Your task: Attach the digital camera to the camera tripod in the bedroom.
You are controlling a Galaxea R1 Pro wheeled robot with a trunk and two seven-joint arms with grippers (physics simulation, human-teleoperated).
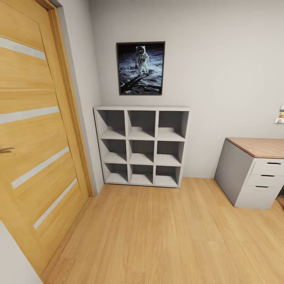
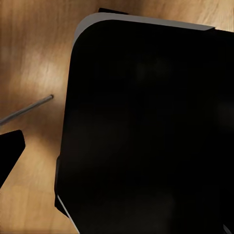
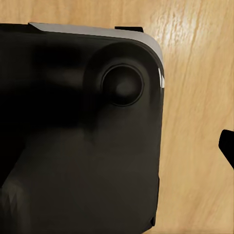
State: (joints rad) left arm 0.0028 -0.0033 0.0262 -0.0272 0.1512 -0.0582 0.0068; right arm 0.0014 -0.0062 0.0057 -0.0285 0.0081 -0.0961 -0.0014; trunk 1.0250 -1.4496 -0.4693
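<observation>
- You are still in the searching step: the head view takes in the bedroom, with the grey cube shelf (image 1: 142,146) against the far wall as your landmark.
- Above the shelf hangs an astronaut poster (image 1: 141,68); left of the shelf stands a wooden door (image 1: 35,130); right of it, the wood-topped counter (image 1: 258,146) with drawers.
- Neither the digital camera nor the camera tripod is to be seen around the shelf, so I cannot place them.
- Both wrist views look down past the robot's dark body (image 3: 78,141) onto the plank floor (image 1: 157,236); whether each claw is released or clenched I cannot tell.
- Next, I judge, you need to turn right of the shelf, past the counter, until the tripod appears.
</observation>
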